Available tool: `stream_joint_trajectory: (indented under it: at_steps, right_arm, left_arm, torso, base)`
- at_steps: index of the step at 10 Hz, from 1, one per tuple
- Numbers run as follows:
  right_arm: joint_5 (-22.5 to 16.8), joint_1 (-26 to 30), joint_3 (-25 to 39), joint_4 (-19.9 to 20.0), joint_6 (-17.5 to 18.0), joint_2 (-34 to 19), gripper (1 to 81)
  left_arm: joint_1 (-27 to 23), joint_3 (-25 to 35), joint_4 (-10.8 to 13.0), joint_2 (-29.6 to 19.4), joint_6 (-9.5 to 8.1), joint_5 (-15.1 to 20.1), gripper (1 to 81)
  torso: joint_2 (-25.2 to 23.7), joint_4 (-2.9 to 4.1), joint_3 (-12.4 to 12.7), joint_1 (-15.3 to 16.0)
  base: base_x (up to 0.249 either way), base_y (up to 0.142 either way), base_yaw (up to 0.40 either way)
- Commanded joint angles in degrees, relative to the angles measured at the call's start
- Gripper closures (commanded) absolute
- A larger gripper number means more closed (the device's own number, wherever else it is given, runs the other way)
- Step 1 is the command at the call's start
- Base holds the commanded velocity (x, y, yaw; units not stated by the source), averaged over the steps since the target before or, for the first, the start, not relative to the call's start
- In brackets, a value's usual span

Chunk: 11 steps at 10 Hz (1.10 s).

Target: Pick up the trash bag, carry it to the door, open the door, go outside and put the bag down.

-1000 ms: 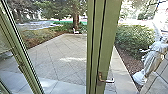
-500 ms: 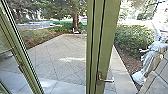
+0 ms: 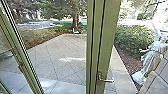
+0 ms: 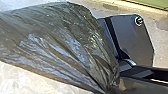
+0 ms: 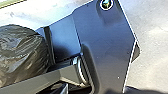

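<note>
- The left gripper: I cannot tell whether it is open or closed; the dark trash bag point(image 4: 62, 42) spreads large in the left wrist view, its folds drawing together beside the robot's own dark parts.
- The right gripper: I cannot tell its state either; rounded, creased dark plastic of a bag lies partly behind the robot's bar in the right wrist view.
- Beneath the bag is a pale, sunlit floor point(image 4: 160, 53).
- Ahead, in the head view, stands a green door upright point(image 3: 106, 37) with a metal lever handle point(image 3: 106, 80) low on it, sticking out sideways.
- To the left, a second green frame point(image 3: 28, 72) slants, edged in black.
- Between these two, paving point(image 3: 50, 56) in diagonal squares reaches back to planting and a tree trunk point(image 3: 75, 18).
- On the far right, a pale draped statue point(image 3: 152, 58) stands near a leafy green hedge point(image 3: 133, 38).
</note>
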Motion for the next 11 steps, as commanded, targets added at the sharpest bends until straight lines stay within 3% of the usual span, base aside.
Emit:
stream_joint_trajectory:
  at_steps: [1,7,11]
  right_arm:
    - [-2.6,1.77,2.68,-0.07,-0.26,-1.81,1.0]
    - [-1.72,0.98,29.04,-0.34,-0.17,-17.8,1.0]
    - [0.91,0.71,42.36,-0.25,-0.17,-28.06,1.0]
  left_arm:
    - [-2.73,0.51,-0.96,-0.18,0.17,3.87,81.1]
    - [-2.2,8.94,-0.52,-4.75,0.61,3.35,81.1]
    - [-2.12,9.65,-0.25,-5.02,0.7,3.17,81.1]
  torso:
    - [0.0,0.0,0.0,0.0]
    - [0.0,0.0,0.0,0.0]
    - [0.0,0.0,0.0,0.0]
  base:
    - [0.0,0.0,0.0]
    - [0.0,0.0,0.0]
    - [0.0,0.0,0.0]
